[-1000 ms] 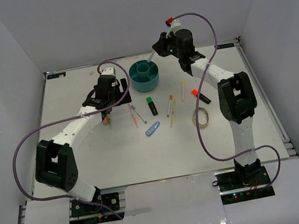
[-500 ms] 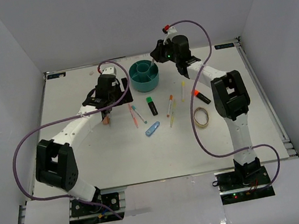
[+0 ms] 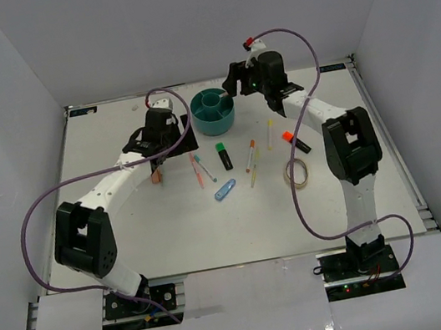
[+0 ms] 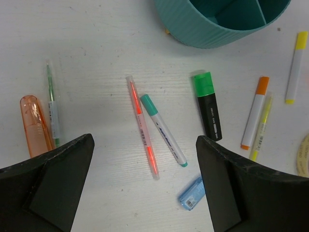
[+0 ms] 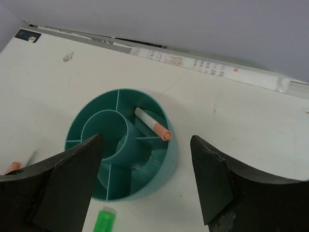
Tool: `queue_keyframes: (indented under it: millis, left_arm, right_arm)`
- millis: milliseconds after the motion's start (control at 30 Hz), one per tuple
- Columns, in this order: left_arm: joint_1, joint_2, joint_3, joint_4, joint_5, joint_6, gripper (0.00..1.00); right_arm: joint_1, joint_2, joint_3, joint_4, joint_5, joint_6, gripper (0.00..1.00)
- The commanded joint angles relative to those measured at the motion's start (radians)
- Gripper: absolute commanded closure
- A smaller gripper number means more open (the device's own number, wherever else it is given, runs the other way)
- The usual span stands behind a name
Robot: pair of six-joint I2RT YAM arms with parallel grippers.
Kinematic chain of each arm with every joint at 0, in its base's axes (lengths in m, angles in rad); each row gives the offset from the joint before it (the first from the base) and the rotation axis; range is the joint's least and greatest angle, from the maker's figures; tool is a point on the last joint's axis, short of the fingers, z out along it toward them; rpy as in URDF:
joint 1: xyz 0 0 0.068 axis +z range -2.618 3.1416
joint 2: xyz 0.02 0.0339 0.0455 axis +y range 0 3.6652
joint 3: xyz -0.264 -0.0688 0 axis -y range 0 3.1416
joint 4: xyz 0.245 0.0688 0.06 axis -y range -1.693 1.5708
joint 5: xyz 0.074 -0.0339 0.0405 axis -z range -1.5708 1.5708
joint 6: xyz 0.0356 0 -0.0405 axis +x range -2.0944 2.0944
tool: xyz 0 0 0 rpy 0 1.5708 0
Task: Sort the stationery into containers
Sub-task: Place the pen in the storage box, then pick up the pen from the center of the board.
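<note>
Your right arm (image 3: 351,143) rose from its base, bent at the elbow and reached to the far middle of the table (image 3: 133,247). The right gripper (image 5: 147,140) hung over the organizer (image 5: 164,169), fingers spread wide, holding nothing. Your left arm (image 3: 110,188) lay low and stretched toward the far right. The left gripper (image 4: 145,140) faced down just left of the organizer, fingers also wide apart and empty.

The organizer stood at far centre. A salmon-tipped pen (image 5: 152,124) leaned in one outer compartment, tip at the rim. Everything else lay loose on the table, nearer you than the organizer:
- Right side: tape ring (image 3: 295,172) and orange highlighter (image 3: 295,140).
- Middle: green highlighter (image 4: 208,108), orange-capped pen (image 4: 255,113), yellow pen (image 4: 260,130) and yellow-capped pen (image 4: 295,65).
- Under the left gripper: red pen (image 4: 136,104) and teal-capped pen (image 4: 164,130), almost touching, with the clip (image 4: 191,193) near them.
- By the left finger: green pen (image 4: 52,108) touching the eraser (image 4: 35,126), whose near end that finger hid.

Materials:
- Table: white, faintly grained.
- Organizer: round teal plastic, ribbed outer wall, central cup with radial dividers.
- Fingers: matte black.
- Eraser: translucent salmon with a rounded end.
- Clip: pale translucent blue.
</note>
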Motion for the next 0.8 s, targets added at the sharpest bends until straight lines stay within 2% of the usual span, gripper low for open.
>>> queue_keyframes:
  millis: [0,100,233,300,500,600,767]
  left_arm:
    - [-0.004,0.001,0.061,-0.043,0.026,-0.063,0.02]
    - [-0.006,0.039,0.104,-0.114,0.058,-0.136,0.02]
    - [-0.047,0.105,0.164,-0.243,0.036,-0.210,0.02]
    - [-0.061,0.142,0.187,-0.277,0.038,-0.254,0.02]
    - [-0.115,0.245,0.309,-0.398,0.033,-0.350,0.02]
    - [-0.130,0.298,0.349,-0.427,0.029,-0.376,0.07]
    - [-0.135,0.355,0.369,-0.461,0.012,-0.414,0.16]
  right_arm:
    - [0.003,-0.196,-0.034,-0.085,0.093,-0.084,0.20]
    - [0.001,-0.333,-0.097,-0.189,0.173,-0.101,0.09]
    - [0.001,-0.533,-0.206,-0.369,0.260,-0.069,0.00]
    - [0.003,-0.603,-0.266,-0.450,0.276,-0.055,0.06]
    - [0.001,-0.877,-0.546,-0.547,0.274,-0.006,0.08]
    - [0.001,-1.023,-0.663,-0.553,0.263,0.006,0.08]
    - [0.001,-1.141,-0.783,-0.555,0.280,0.011,0.08]
